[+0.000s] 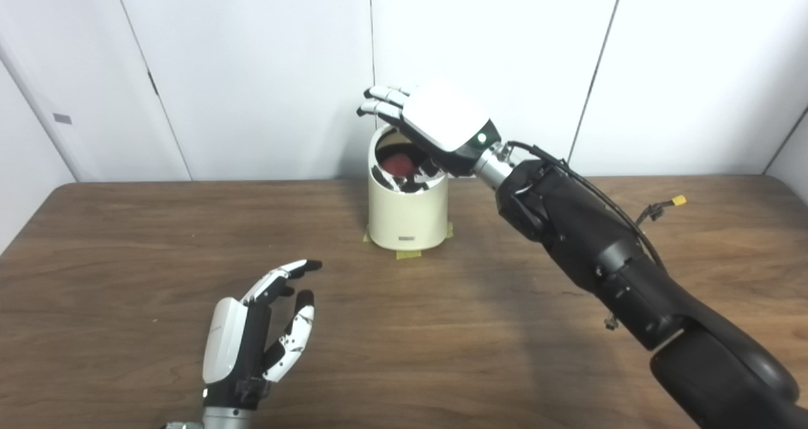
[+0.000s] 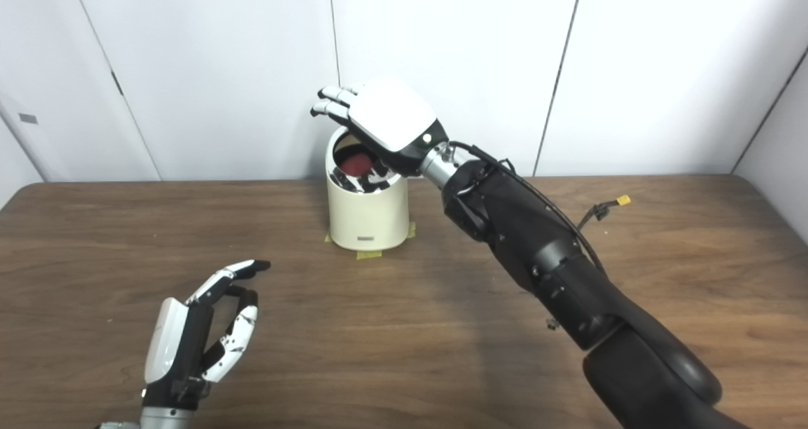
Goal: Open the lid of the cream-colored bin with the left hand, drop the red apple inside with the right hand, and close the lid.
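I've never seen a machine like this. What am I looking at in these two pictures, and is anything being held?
This is a humanoid robot seen through two cameras on its own head, set side by side, so both pictures show one scene. On the brown table stands a cream-colored bin, taped down, its top open. A red apple is at the opening. The right hand hovers above the opening, its thumb and fingers around the apple. The left hand waits low over the table, open and empty.

Red apple [image 1: 398, 163] is in the right hand, at the mouth of the upright, open cream-colored bin [image 1: 407, 217].
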